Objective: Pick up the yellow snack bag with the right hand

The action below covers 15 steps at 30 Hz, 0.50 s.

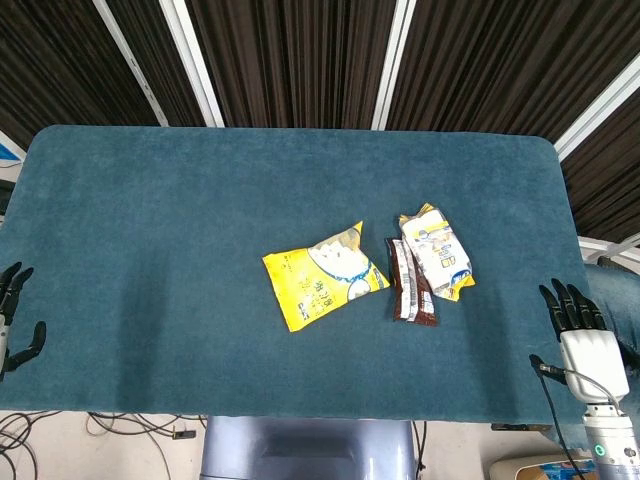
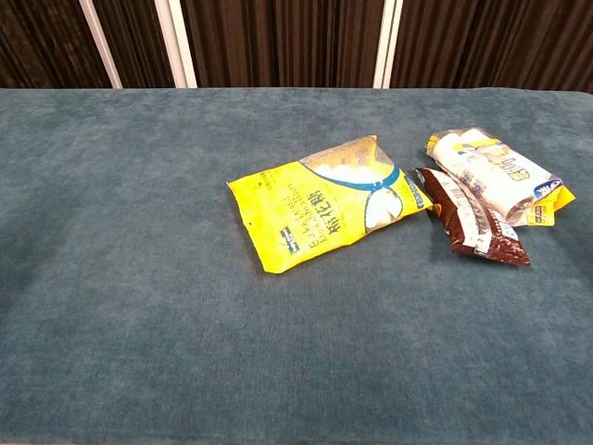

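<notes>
The yellow snack bag [image 1: 322, 276] lies flat near the middle of the blue table, also seen large in the chest view [image 2: 320, 202]. My right hand [image 1: 580, 325] hangs off the table's right edge, fingers apart and holding nothing, well to the right of the bag. At the far left edge of the head view, my left hand [image 1: 14, 318] shows only in part, fingers spread and empty. Neither hand appears in the chest view.
A dark brown packet [image 1: 410, 283] [image 2: 473, 218] lies just right of the yellow bag. A smaller white and yellow bag [image 1: 436, 252] [image 2: 494, 174] rests beside it. The blue cloth table [image 1: 150, 220] spreads wide. Cables lie on the floor below.
</notes>
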Motion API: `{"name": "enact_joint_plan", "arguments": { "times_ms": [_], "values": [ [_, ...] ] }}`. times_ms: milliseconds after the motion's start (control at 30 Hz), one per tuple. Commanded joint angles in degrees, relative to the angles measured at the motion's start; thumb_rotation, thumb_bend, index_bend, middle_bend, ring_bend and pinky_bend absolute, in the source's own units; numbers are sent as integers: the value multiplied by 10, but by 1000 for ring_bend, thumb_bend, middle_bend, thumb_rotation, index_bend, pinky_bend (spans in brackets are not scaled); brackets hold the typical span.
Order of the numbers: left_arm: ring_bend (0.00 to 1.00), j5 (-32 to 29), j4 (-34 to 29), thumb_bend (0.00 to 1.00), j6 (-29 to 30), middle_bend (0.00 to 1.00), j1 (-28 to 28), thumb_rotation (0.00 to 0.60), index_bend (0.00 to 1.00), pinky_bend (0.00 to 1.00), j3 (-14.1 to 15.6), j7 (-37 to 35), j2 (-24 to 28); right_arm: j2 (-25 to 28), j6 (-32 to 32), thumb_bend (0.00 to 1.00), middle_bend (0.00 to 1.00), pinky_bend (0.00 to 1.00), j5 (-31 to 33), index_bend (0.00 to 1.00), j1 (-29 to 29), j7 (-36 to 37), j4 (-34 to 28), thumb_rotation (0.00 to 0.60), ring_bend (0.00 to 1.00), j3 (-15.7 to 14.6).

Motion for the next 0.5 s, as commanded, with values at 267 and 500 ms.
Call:
{"name": "enact_joint_plan", "arguments": {
  "times_ms": [267, 500],
  "values": [
    [31, 0, 2, 471, 4, 0, 1, 600, 20, 10, -1, -1, -2, 1, -2, 161, 0, 158, 2, 0, 0, 3, 2, 600, 0, 0],
    [30, -1, 1, 471, 3, 0, 1, 600, 20, 10, -2, 0, -2, 2, -1, 161, 0, 158, -1, 0, 0, 10, 5, 600, 0, 1]
  ]
}}
